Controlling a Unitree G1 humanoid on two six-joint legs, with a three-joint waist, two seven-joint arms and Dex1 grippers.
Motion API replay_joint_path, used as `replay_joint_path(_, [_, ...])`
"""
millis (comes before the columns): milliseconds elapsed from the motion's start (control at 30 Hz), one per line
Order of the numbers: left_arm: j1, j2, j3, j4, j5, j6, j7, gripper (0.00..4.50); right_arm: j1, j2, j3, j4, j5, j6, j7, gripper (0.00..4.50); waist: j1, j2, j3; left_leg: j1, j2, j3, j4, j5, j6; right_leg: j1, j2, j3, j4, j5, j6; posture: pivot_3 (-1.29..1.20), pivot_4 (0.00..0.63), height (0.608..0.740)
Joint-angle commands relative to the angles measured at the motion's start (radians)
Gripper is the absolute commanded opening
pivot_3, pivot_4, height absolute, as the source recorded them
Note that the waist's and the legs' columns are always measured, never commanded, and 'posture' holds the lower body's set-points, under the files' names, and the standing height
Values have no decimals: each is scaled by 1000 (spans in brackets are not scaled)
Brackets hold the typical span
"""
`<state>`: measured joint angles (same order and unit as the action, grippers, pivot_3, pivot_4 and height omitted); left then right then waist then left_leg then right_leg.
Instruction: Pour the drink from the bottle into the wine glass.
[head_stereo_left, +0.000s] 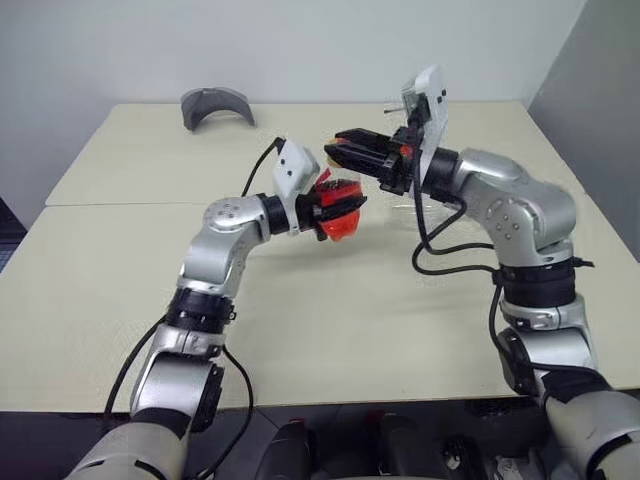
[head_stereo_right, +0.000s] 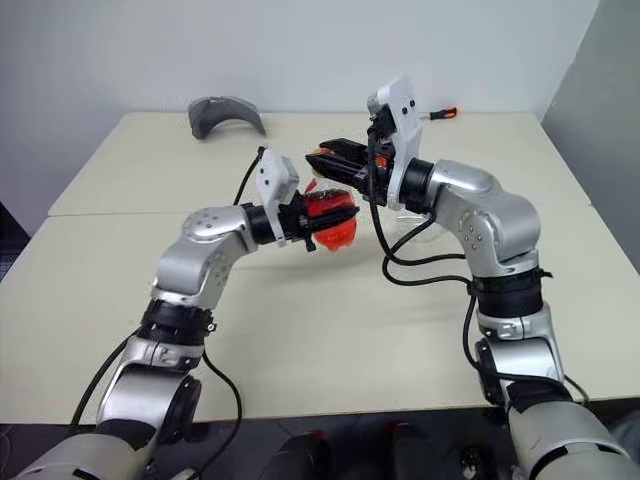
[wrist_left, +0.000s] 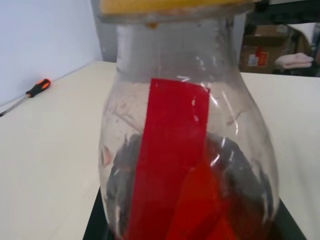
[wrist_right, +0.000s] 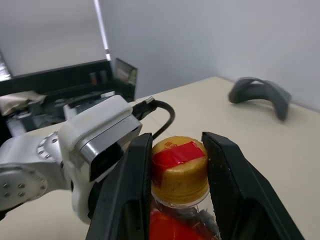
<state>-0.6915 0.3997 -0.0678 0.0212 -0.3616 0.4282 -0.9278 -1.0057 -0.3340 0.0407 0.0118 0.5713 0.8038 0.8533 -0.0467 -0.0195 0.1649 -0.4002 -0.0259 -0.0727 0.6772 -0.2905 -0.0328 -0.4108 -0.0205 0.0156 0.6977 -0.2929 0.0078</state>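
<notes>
The left gripper (head_stereo_right: 322, 220) clamps the bottle (head_stereo_right: 330, 218) mid-table (edges well apart); the right gripper (wrist_right: 175, 165) fingers pinch its cap (wrist_right: 178, 165) from 3 o'clock.

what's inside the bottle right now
Red drink fills the lower part of the bottle; a red label strip covers the middle, and the bottom is hidden.

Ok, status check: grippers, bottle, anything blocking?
Left gripper shut on the small clear plastic bottle of red drink, held above table. Right gripper fingers flank its yellow-and-red cap. Cap on. No obstruction seen.
</notes>
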Motion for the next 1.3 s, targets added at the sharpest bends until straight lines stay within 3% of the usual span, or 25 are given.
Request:
replay_joint_path(33, [74,35,-16,-311,-134,141,-17,1294,-88,1,45,31,58,-32,199,1214,-4,0,0,0,0,0,0,-1,1,0,0,0,0,0,0,0,150,740])
replay_joint_path(200, [175,103,29,-544,-260,289,27,1293,-175,31,93,149,34,-100,370,1214,-6,0,0,1,0,-2,0,-2,4,1,0,-1,0,0,0,0,150,740])
replay_joint_path(367, [209,140,61,-606,-314,362,65,1293,-234,67,101,276,-8,-160,429,1214,1,0,0,1,0,-2,1,-2,3,2,0,-2,0,0,0,0,150,740])
replay_joint_path(600, [175,127,78,-494,-272,346,126,1292,-192,-46,59,229,7,-55,446,3610,21,0,0,0,-1,-2,1,0,0,1,-1,-1,-1,0,0,0,150,740])
replay_joint_path(700, [162,103,90,-437,-265,353,170,1291,-159,-80,13,175,22,-9,358,4500,20,0,0,0,-1,-2,1,0,0,2,-1,-1,-1,0,0,0,150,740])
replay_joint_path(967, [86,57,71,-223,-155,222,218,1285,18,-102,-122,-152,54,136,14,4500,15,0,0,0,-1,-1,1,0,0,1,-1,-1,0,0,0,0,150,740])
replay_joint_path(1100, [6,13,31,-83,-90,129,203,1285,46,-5,-157,-229,19,148,-236,4500,17,0,0,0,-1,-1,1,0,0,1,-1,-1,0,0,0,0,150,740])
replay_joint_path(1300, [-100,-35,21,68,-46,32,167,1284,42,85,-109,-218,-72,89,-403,4500,16,0,0,0,-1,-1,1,0,0,0,-1,-1,0,0,0,0,150,740])
